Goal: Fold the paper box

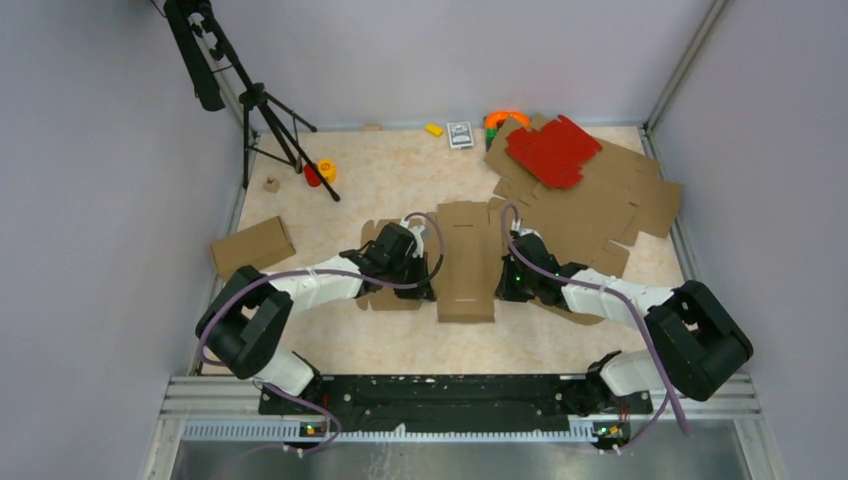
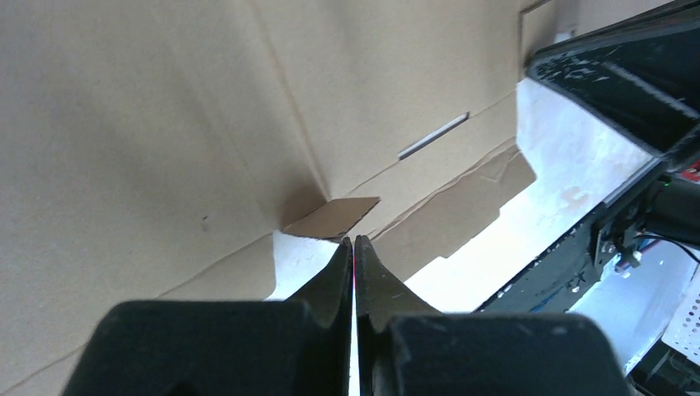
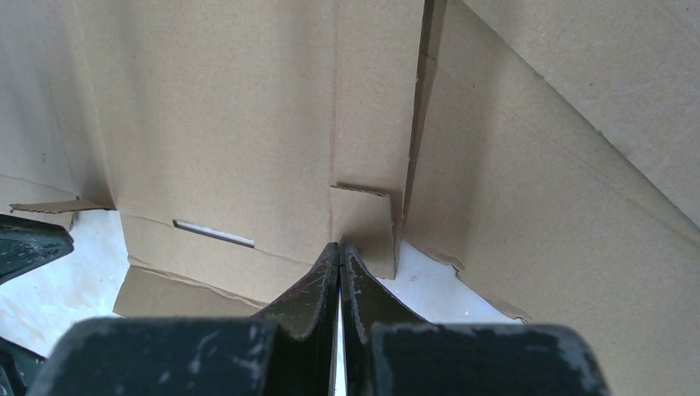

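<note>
The paper box [image 1: 467, 262] is a brown die-cut piece in the middle of the table, its long centre panel lying between my two arms and its side panels raised. My left gripper [image 1: 425, 264] is shut and empty, its tips against the box's left side wall. In the left wrist view the gripper [image 2: 353, 241] points at a small corner flap [image 2: 334, 218] below a slot [image 2: 433, 136]. My right gripper [image 1: 507, 268] is shut and empty at the box's right side. In the right wrist view the gripper [image 3: 339, 246] touches a small tab [image 3: 363, 219] beside a slot [image 3: 213, 233].
A pile of flat brown cardboard sheets [image 1: 610, 205] lies at the back right with a red die-cut sheet [image 1: 552, 150] on it. A folded brown box [image 1: 252, 246] sits at the left. A tripod [image 1: 265, 110] stands at the back left. Small toys [image 1: 320, 172] and a card deck [image 1: 460, 135] lie near the back wall.
</note>
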You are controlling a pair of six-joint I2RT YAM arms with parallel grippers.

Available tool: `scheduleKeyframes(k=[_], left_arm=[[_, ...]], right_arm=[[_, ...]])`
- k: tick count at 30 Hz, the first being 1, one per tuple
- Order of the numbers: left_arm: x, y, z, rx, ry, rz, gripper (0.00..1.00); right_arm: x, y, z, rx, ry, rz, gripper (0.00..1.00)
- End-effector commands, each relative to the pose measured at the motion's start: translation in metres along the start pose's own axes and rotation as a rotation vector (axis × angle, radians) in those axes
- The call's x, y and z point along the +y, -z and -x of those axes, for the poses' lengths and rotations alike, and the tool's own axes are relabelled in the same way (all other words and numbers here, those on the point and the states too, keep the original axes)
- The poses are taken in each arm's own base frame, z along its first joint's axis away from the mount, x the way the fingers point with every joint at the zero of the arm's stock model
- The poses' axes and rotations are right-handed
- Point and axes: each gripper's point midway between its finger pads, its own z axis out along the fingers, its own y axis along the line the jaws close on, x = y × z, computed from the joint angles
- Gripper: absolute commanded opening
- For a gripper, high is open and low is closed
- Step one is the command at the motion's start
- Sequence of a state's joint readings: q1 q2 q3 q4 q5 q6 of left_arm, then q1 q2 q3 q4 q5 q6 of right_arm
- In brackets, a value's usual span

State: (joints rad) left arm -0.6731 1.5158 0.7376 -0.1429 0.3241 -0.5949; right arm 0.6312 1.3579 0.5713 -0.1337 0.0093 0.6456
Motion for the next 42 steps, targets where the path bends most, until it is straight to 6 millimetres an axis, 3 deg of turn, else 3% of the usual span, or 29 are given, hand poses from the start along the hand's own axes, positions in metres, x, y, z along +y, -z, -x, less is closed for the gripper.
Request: scheduleKeyframes(k=[1, 12, 24, 42], left_arm=[[-0.022, 0.007, 0.03, -0.075, -0.036, -0.052, 0.01], [0.007, -0.016, 0.04, -0.08, 0.002, 0.083, 0.0], [0.036, -0.028, 0.015, -0.022, -0.019, 0.175, 0.0], [0.051, 0.004, -0.038, 0.089, -0.04, 0.253, 0.0]], right_arm=[[-0.006, -0.002, -0.006, 0.014, 0.028, -0.017, 0.0], [-0.007, 0.002, -0.003, 0.022, 0.058, -0.031, 0.0], [-0.012, -0.002, -0.012, 0.073, 0.107, -0.049, 0.0], [0.006, 0.007, -0.059, 0.148, 0.125, -0.012, 0.0]])
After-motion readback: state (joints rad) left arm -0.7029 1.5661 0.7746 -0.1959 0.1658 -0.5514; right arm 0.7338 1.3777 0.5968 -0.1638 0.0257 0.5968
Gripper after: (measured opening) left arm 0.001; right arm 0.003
